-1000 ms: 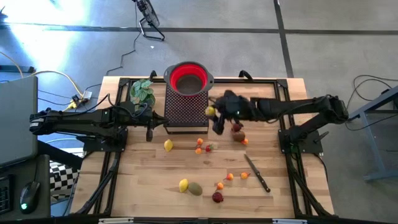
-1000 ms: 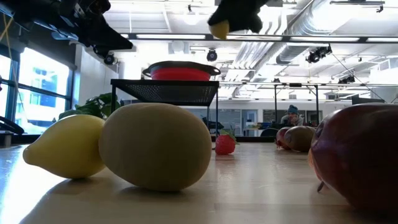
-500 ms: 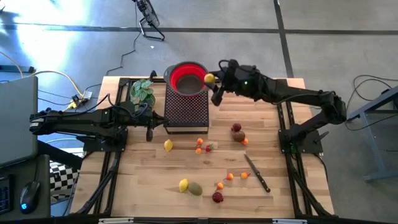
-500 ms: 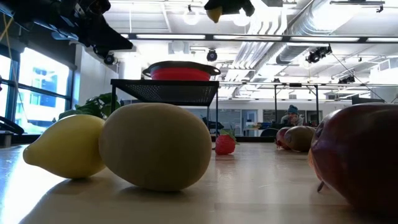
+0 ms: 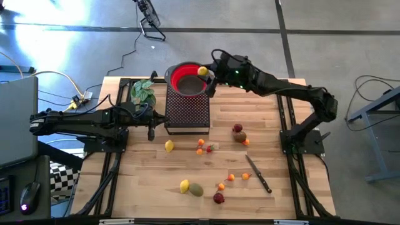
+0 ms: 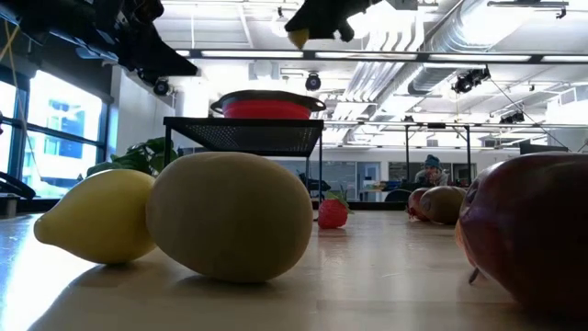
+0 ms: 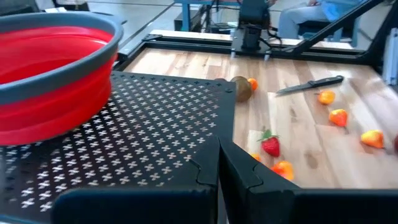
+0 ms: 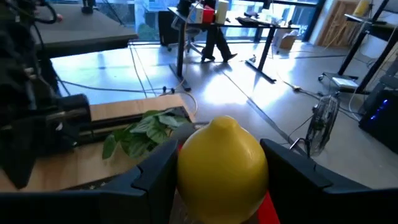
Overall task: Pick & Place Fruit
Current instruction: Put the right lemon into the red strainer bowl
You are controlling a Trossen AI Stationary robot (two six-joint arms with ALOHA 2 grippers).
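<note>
My right gripper [image 5: 204,72] is shut on a yellow lemon [image 8: 222,168], which hangs high over the right rim of the red bowl [image 5: 188,79]. The bowl stands on a black mesh stand [image 5: 187,109]. In the low view the lemon [image 6: 299,37] is well above the bowl [image 6: 268,104]. More fruit lies on the table: a lemon [image 5: 169,145], another lemon [image 5: 184,185] beside an olive-green fruit [image 5: 196,189], a dark red fruit [image 5: 219,198], a kiwi [image 5: 240,136] and small orange ones [image 5: 231,177]. My left gripper [image 5: 150,132] waits shut, left of the stand. My right gripper pinches the lemon by its two opposite sides [image 8: 183,171] between its two fingers [image 8: 155,174]. The fingers come nearly level from the table's right side. The lemon is lifted clear, its pointed end up, above the bowl.
A green leafy plant [image 5: 142,92] lies left of the bowl. A black-handled knife [image 5: 258,174] lies on the right half of the table. In the left wrist view the stand [image 7: 137,137] fills the foreground. A person [image 6: 432,168] sits far behind the table.
My right gripper has carried the lemon up and toward the table's far edge and left, from beside the stand's right side to above the red bowl's right rim. It has stayed shut on the lemon. My left arm has kept still.
</note>
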